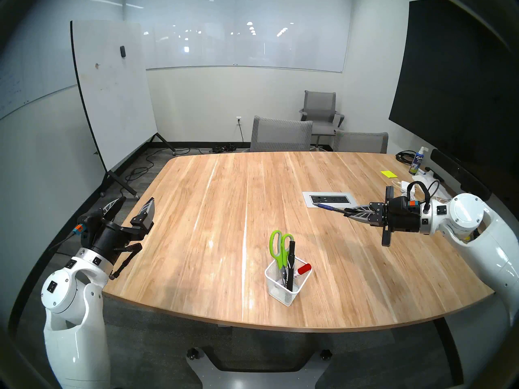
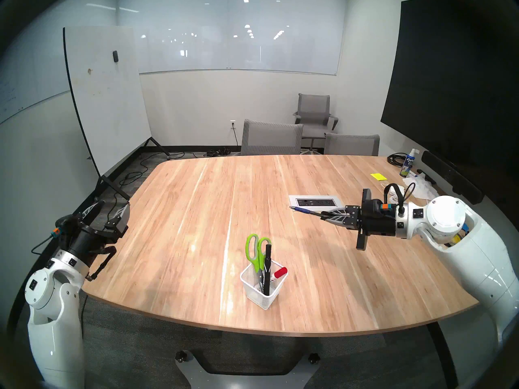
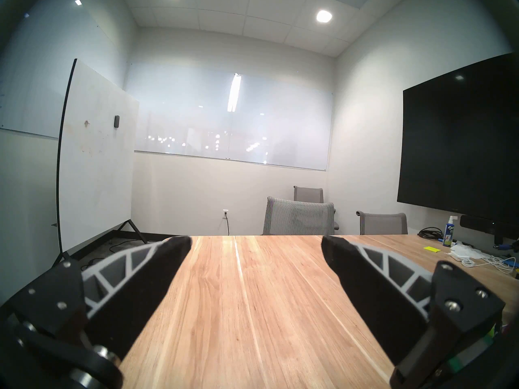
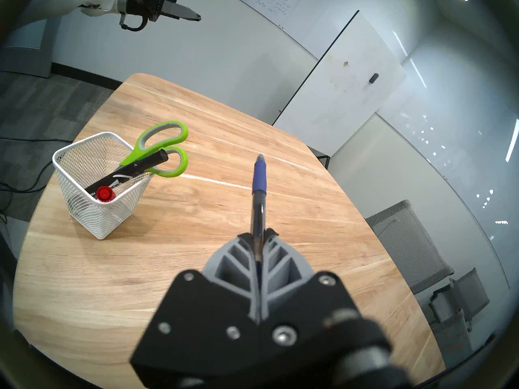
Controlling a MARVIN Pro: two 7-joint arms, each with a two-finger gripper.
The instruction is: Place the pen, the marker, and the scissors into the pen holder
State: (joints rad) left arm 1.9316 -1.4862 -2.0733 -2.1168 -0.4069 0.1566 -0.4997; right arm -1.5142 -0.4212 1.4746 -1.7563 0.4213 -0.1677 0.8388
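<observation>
Pen (image 4: 259,183) in the right gripper (image 4: 258,234) was the thing to watch: the jaws were clamped tight on its dark rear barrel, and the blue grip and tip stuck straight out ahead, clear above the tabletop (image 1: 213,211). It looked light and stiff, a slim smooth rod that I judged could swivel or slide between the pads if knocked; a hold nearer the middle would have steadied it, but the rear hold left plenty of length free to go in tip first.

The pen holder (image 1: 286,287) stood near the front edge of the tabletop, well apart from the pen and closer to the robot. Already in it were the scissors (image 1: 279,245), blades down with the green loops high above the rim, a black marker (image 4: 132,172) leaning across them, and a red-capped marker (image 4: 105,194) in one corner. I judged the mesh cup light enough to tip or skid if the pen caught its rim, and the open room inside lay on the side away from the loops.

The left gripper (image 3: 255,248) sat at the far left edge, jaws spread wide and empty. The wood between was bare, so the path looked open.
</observation>
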